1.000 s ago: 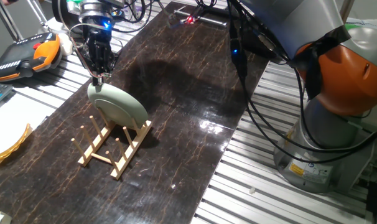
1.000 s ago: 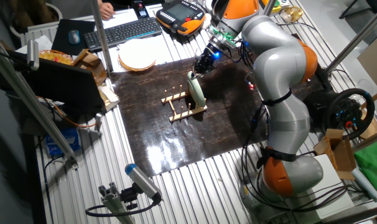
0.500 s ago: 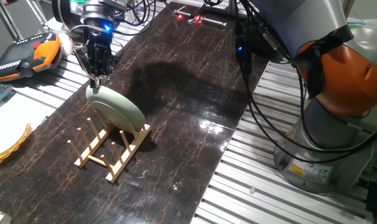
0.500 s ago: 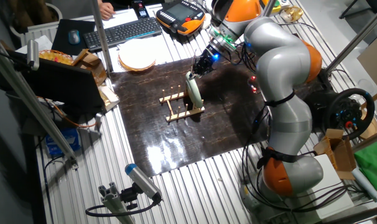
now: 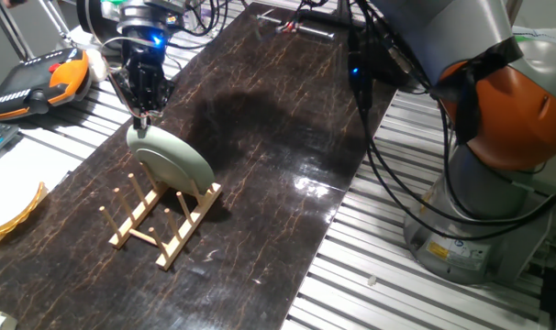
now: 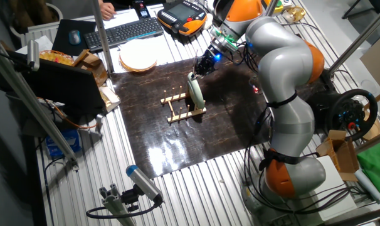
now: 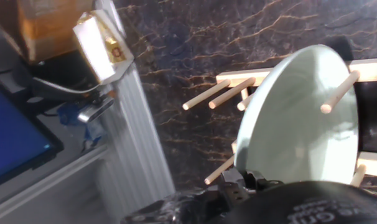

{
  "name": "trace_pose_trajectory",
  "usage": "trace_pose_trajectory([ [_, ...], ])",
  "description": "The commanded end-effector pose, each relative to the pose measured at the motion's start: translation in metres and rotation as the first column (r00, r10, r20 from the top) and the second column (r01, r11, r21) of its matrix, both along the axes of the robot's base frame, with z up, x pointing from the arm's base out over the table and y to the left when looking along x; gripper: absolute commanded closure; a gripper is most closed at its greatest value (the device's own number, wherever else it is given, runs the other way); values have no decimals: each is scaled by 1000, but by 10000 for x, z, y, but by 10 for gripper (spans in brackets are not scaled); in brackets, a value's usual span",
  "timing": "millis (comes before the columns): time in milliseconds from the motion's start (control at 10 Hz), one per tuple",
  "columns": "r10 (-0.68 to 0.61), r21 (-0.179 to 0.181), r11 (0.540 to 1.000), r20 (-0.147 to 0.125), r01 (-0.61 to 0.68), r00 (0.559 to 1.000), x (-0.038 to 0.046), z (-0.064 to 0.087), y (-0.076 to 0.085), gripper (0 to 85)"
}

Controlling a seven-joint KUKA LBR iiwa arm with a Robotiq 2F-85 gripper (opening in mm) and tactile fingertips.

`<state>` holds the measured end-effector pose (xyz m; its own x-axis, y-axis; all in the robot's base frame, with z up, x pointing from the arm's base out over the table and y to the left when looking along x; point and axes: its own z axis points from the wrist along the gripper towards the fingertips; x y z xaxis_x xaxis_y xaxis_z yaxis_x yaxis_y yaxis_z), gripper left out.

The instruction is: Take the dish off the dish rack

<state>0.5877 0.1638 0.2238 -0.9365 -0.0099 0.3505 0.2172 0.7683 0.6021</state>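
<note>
My pincer [image 5: 143, 115] is just opening at the top rim of the dish [image 5: 172, 159], which stands on edge in the dish rack [image 5: 161, 220], leaning between the upright pegs at the rack's end nearest my arm. In the other fixed view my fingers meet the plate's upper edge [image 6: 192, 76], and the plate's lower edge sits down among the slats [image 6: 185, 108]. From my hand view the pale green face of the dish [image 7: 297, 115] fills the right side, with one peg [image 7: 339, 91] lying across it and several more pegs [image 7: 214, 94] jutting out to its left; the rim closest to me disappears under my dark fingers [image 7: 251, 186] at the bottom of the view. The rack rests near the middle of a dark marbled mat [image 5: 260, 119], with bare mat on every side of it and a broad open stretch toward the arm's base. The mat's edges give way to ribbed metal table [image 5: 370, 266]. Beyond the mat's far side lie a yellowish plate [image 6: 138, 56], a keyboard [image 6: 122, 31] and an orange-and-black pendant [image 6: 184, 11], all well apart from the rack.
</note>
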Motion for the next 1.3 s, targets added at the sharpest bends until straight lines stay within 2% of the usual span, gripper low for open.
trace_pose_trajectory([
  [0, 4, -1, 1000, 1, -4, 1000, 2, -5, -2, 713],
  [200, 4, -23, 1000, 7, -4, 1000, 3, -4, -6, 697],
  [300, 0, -49, 999, 13, 1, 1000, 5, 0, -15, 657],
  [500, -5, -63, 998, 17, 6, 1000, 13, 4, -34, 590],
  [700, 7, -91, 996, 22, -5, 1000, 22, 41, -103, 583],
  [800, 26, -121, 992, 25, -23, 999, 31, 69, -149, 583],
  [1000, 89, -217, 973, 47, -77, 995, 50, 119, -239, 587],
  [1200, 106, -260, 962, 63, -86, 992, 51, 122, -252, 590],
])
